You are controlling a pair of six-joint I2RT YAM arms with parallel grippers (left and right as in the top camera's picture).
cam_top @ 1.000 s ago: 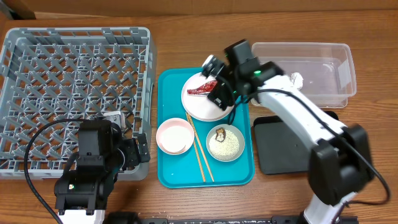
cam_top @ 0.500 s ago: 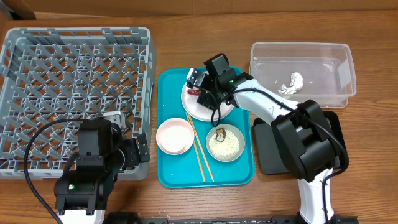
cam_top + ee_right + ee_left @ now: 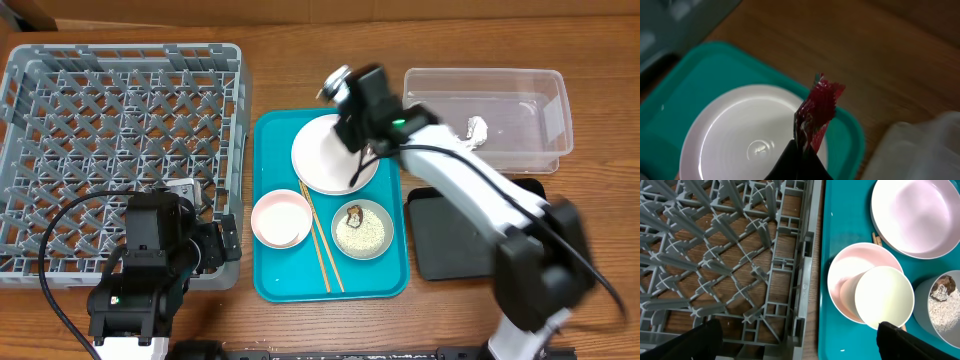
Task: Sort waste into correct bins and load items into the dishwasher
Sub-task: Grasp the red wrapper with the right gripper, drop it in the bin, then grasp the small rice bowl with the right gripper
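Red wrapper held above the white plate.
Nearest, the left gripper hangs wide open by the dish rack. Farther back, the right gripper pinches the red wrapper by one thin end over the plate's far edge; the slick foil could slip free and fall short of the clear tub, far right.

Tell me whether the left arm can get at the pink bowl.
Probably yes. The left gripper hangs open over the rack's corner, close beside the pink bowl, and the right gripper is away above the plate. A white cup sits in the bowl, though.
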